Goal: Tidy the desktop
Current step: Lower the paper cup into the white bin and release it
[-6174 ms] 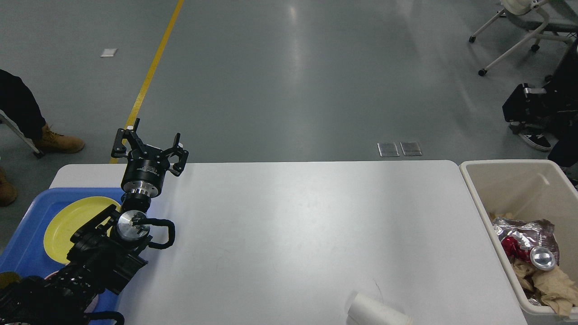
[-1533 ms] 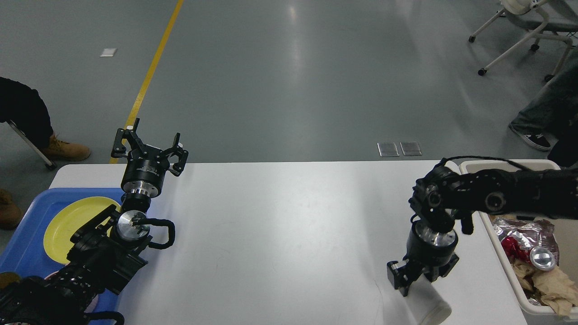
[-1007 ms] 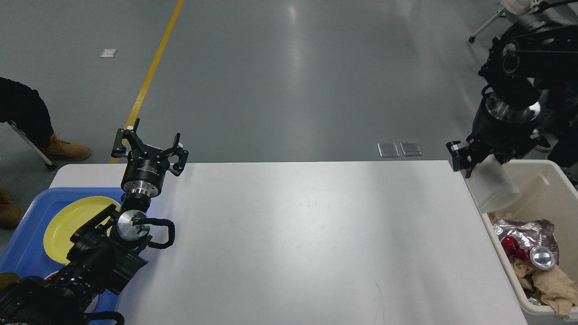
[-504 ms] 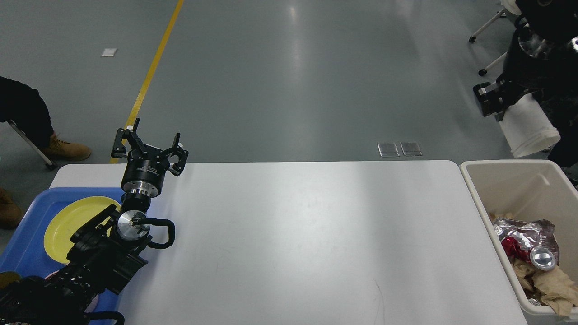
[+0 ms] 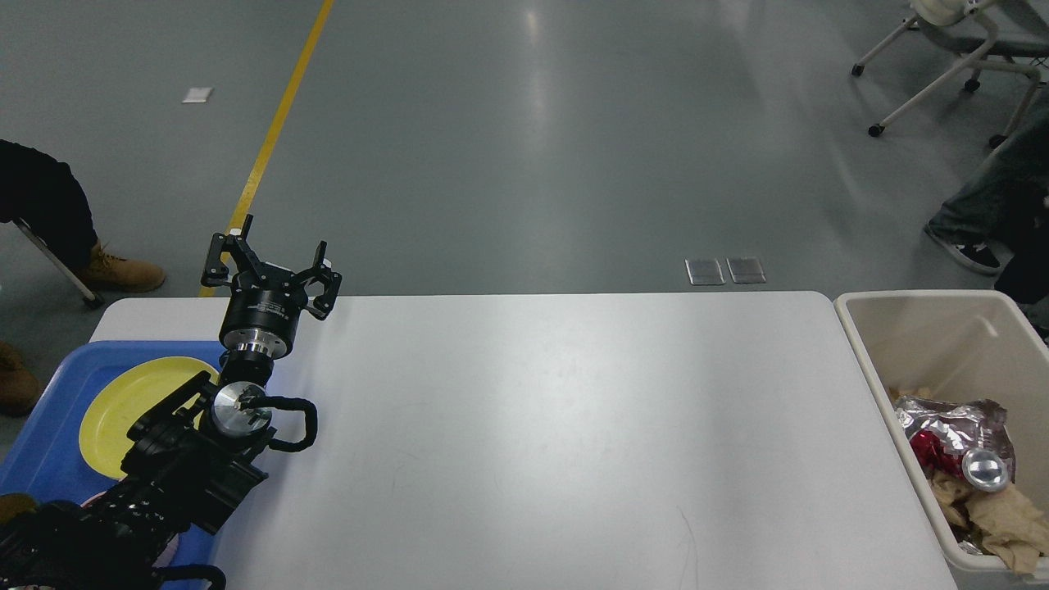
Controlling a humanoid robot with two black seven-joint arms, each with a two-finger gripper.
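**White table bare; left arm idle at its far-left corner**

The large smooth white rectangular table [image 5: 524,426] with rounded corners fills the middle of the head view, between the blue plastic tray [image 5: 49,410] holding a round yellow plate [image 5: 123,410] on the left and the cream plastic bin [image 5: 926,328] of crumpled wrappers and brown paper on the right. No loose item shows on it. It looks hard, stiff and slick, too heavy to lift; I judge it is something to clear or wipe, not grasp. The left gripper [image 5: 270,262] hovers over the table's far-left corner, fingers spread apart and holding nothing. The right gripper is out of sight
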